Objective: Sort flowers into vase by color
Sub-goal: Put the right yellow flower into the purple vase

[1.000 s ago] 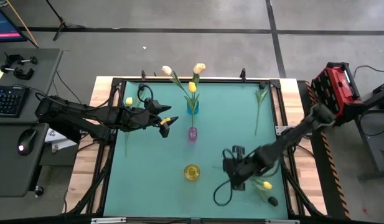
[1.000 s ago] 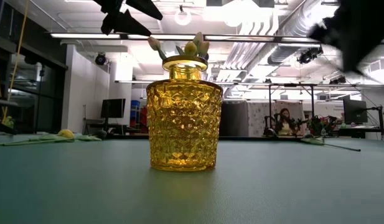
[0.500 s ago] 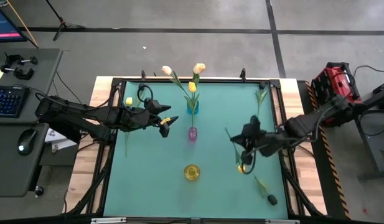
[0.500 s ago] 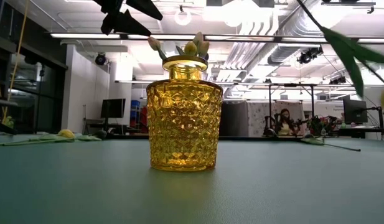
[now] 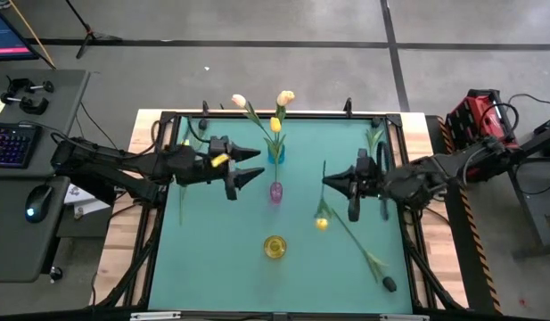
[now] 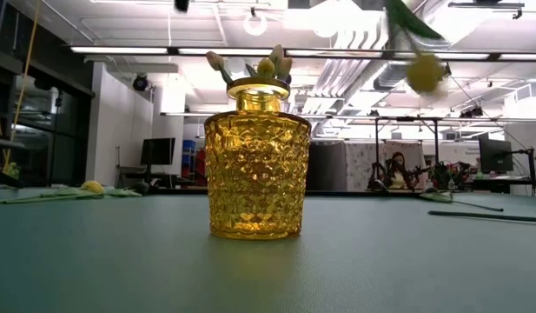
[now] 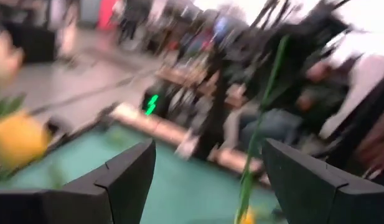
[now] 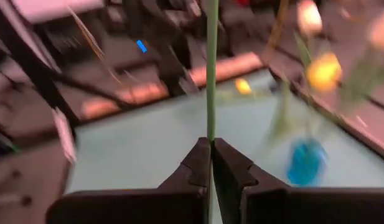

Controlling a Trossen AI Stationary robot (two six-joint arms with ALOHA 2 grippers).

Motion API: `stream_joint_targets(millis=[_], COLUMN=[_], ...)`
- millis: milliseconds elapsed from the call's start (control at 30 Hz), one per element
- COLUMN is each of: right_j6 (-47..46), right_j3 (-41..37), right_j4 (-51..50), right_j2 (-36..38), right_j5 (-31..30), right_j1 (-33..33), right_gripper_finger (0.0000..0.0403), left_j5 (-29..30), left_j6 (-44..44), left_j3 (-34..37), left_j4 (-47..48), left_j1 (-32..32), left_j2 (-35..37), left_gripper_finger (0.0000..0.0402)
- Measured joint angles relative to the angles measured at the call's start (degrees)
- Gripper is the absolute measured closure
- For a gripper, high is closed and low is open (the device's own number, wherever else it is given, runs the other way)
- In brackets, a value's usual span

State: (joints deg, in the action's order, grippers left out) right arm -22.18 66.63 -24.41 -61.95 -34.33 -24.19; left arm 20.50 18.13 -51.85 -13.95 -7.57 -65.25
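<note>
My right gripper is above the table's middle right, shut on a yellow tulip, whose head also shows high in the low view. My left gripper is open and empty, left of the purple vase. The blue vase holds two peach tulips, and the purple vase a yellow one. The yellow vase stands near the front. A dark tulip lies flat at the near right. Another yellow tulip lies at the left, and a green stem at the far right. My right gripper pinches the yellow tulip's green stem between its two fingers, toward the end away from the head. The fingers come level from the table's right and lie across the stem. The tulip is lifted clear, and its head hangs lower than the fingers.
The three vases stand in a line down the table's middle. A black frame runs round the green mat. A desk with a keyboard and mouse stands off the left edge, and a red case off the right.
My right gripper has gone from the near right toward the far edge and the table's middle. It has lifted the yellow tulip clear of the mat, and the head now swings below it. My left gripper has turned about its wrist and risen out of the low view.
</note>
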Motion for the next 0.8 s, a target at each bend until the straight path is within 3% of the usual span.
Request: stream_joint_targets(millis=[300,467,600,800], right_j6=[9.56,8.94,8.23,9.18], right_j3=[0.07,0.07,0.07,0.07], right_j4=[23.17,27.18,28.07,30.43], right_j2=[-2.97,-6.21,-7.23,-7.45], right_j5=[13.9,20.64,22.06,22.78], right_j1=[7.04,9.93,10.76,10.83], right_gripper_finger=[0.0403,0.0403,0.0403,0.0403], left_j5=[-5.77,-10.52,-11.5,-13.05], left_j6=[-0.8,-2.11,-5.64,-7.33], left_j3=[-0.65,-7.7,-14.91,-20.41], left_j4=[-14.64,-8.36,1.02,1.84], left_j1=[-0.36,-0.94,-0.97,-0.18], left_j2=[-3.1,-8.98,-13.97,-18.88], left_gripper_finger=[0.0119,0.0119,0.0119,0.0119])
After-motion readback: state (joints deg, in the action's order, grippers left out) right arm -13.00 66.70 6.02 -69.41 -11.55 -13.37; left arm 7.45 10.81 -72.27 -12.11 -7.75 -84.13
